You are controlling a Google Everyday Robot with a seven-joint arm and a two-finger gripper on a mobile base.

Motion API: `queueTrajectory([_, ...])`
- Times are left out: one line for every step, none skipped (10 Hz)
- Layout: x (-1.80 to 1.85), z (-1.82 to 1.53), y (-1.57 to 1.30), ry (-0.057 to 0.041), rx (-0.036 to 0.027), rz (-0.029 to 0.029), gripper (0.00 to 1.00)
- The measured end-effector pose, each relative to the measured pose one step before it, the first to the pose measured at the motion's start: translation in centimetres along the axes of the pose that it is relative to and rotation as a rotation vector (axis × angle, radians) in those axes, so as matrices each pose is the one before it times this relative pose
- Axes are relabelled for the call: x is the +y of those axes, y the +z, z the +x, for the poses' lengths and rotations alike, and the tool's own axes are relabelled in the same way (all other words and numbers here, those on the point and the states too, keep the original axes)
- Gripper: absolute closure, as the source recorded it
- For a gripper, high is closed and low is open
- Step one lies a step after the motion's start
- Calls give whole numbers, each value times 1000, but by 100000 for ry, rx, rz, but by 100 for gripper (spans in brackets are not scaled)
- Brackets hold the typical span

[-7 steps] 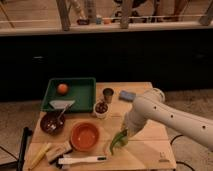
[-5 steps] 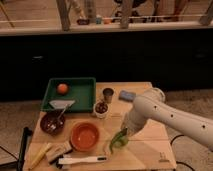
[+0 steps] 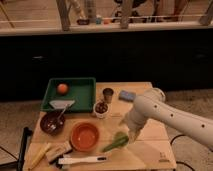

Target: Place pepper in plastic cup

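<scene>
The light-green pepper (image 3: pixel 112 145) lies slanted on the wooden table (image 3: pixel 150 150), right of the orange bowl, its tip pointing lower left. Its upper end meets a small round green shape, the plastic cup (image 3: pixel 122 136), directly under my gripper. I cannot tell whether the pepper rests in the cup or beside it. My gripper (image 3: pixel 131 131) is at the end of the white arm (image 3: pixel 165 112) that reaches in from the right, just above the cup and the pepper's upper end.
An orange bowl (image 3: pixel 84 136) is left of the pepper. A white cup with dark contents (image 3: pixel 100 108), a grey metal cup (image 3: pixel 108 94) and a blue sponge (image 3: pixel 127 95) stand behind. At the left are a green tray (image 3: pixel 85 87) holding an orange, a dark bowl (image 3: pixel 52 123), yellow sticks (image 3: pixel 40 155) and a white-handled tool (image 3: pixel 82 160).
The pepper now lies flatter and reaches further toward the lower left than before. The arm and gripper have barely moved.
</scene>
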Motion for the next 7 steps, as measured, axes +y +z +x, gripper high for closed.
queueTrajectory([25,47,2,21,-185,-64,20])
queueTrajectory([-5,35,-53,-77,-89,-110,20])
queueTrajectory([-30,18,-56,-103,-150,-17,20])
queueTrajectory([-6,73,-49,2,-100,-83,20])
queueTrajectory([-10,38,3,-14,-86,-107,20])
queueTrajectory([8,38,-27,-90,-25,-328,20])
queueTrajectory([-52,31,8,-98,-94,-76,20])
